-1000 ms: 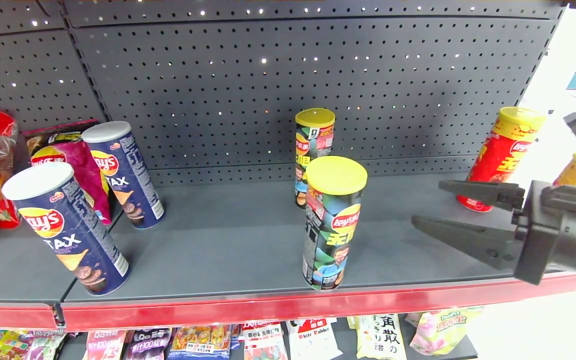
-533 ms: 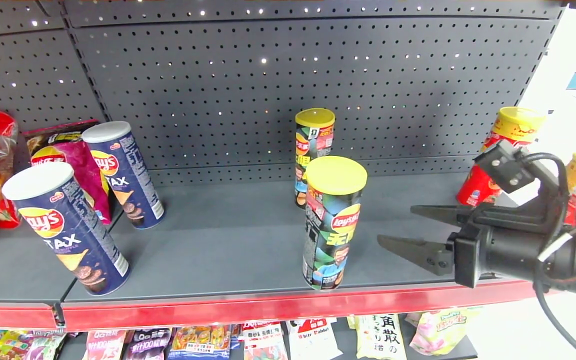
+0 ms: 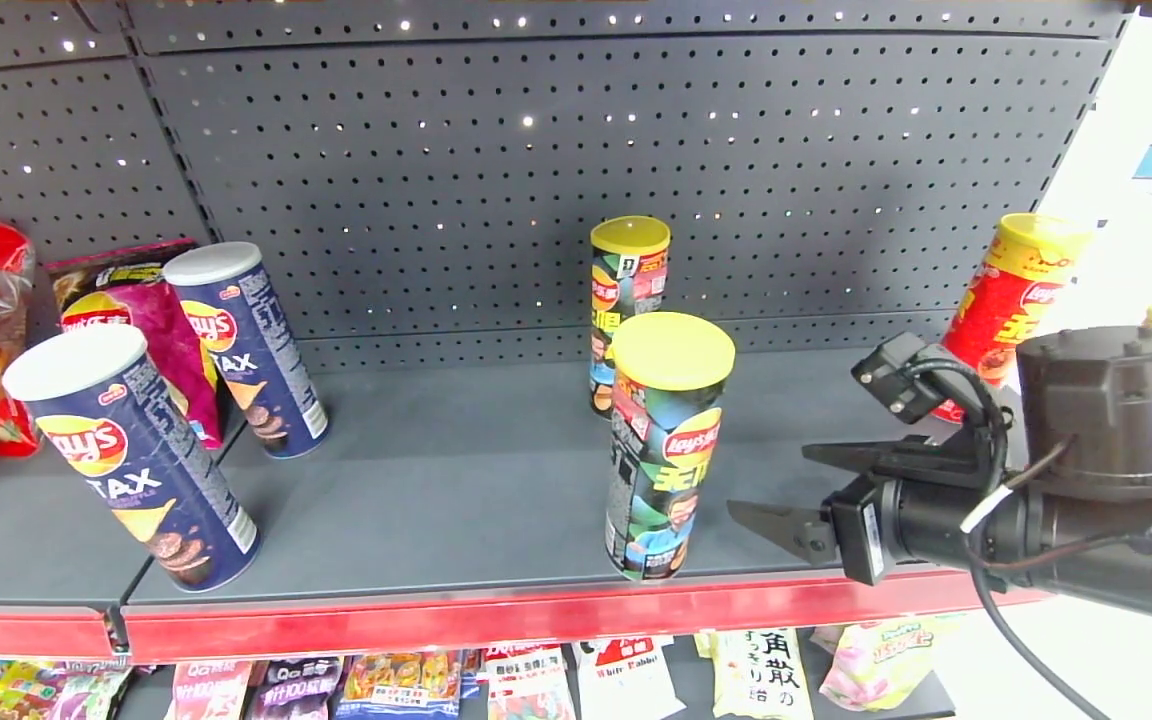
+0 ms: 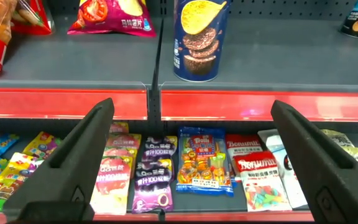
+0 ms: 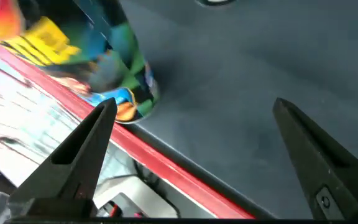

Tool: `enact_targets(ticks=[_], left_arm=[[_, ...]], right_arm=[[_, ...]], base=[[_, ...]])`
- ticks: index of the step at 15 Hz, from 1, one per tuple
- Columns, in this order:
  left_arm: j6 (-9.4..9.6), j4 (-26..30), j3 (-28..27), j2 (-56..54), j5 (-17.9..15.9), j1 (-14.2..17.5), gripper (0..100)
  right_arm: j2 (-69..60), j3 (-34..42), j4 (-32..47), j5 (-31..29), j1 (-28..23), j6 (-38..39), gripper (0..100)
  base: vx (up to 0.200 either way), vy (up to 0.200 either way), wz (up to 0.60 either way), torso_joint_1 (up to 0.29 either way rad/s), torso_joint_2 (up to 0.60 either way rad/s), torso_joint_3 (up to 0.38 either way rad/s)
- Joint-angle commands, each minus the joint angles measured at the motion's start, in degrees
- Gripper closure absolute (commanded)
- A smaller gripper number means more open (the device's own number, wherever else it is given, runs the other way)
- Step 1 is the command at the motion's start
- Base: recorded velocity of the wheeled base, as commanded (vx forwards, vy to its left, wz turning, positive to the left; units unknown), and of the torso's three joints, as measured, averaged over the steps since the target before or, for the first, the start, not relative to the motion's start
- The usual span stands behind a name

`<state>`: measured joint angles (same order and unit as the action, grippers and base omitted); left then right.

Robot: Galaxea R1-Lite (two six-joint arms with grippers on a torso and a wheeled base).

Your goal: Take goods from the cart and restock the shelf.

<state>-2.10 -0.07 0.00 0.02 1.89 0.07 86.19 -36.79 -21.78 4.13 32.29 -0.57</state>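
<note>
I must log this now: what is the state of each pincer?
Left pincer: open, holding nothing.
Right pincer: open, holding nothing, beside the green can.

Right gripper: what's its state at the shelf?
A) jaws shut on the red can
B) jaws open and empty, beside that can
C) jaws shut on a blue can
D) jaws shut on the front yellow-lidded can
B: the right gripper has its jaws apart with nothing between them, just to the right of the front yellow-lidded can standing on the shelf.
</note>
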Motion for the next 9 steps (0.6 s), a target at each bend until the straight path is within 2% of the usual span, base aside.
enact_targets(ticks=[1,4,9], left_arm=[[-0.01,-0.01,0.00,-0.02,0.04,0.01,0],[-0.01,-0.01,0.00,-0.02,0.04,0.01,0],[-0.01,-0.01,0.00,-0.02,0.04,0.01,0]], right_arm=[[2.49,-0.03,-0.10,-1.23,-0.04,-0.22,0],[4.16,-0.03,-0.01,-5.10,0.14,-0.48,0],[6.27,-0.03,-0.10,-5.19,1.37,-0.57,0]], base=[[0.000,0.000,0.00,0.000,0.00,0.000],[0.000,0.000,0.00,0.000,0.00,0.000],[0.000,0.000,0.00,0.000,0.00,0.000]])
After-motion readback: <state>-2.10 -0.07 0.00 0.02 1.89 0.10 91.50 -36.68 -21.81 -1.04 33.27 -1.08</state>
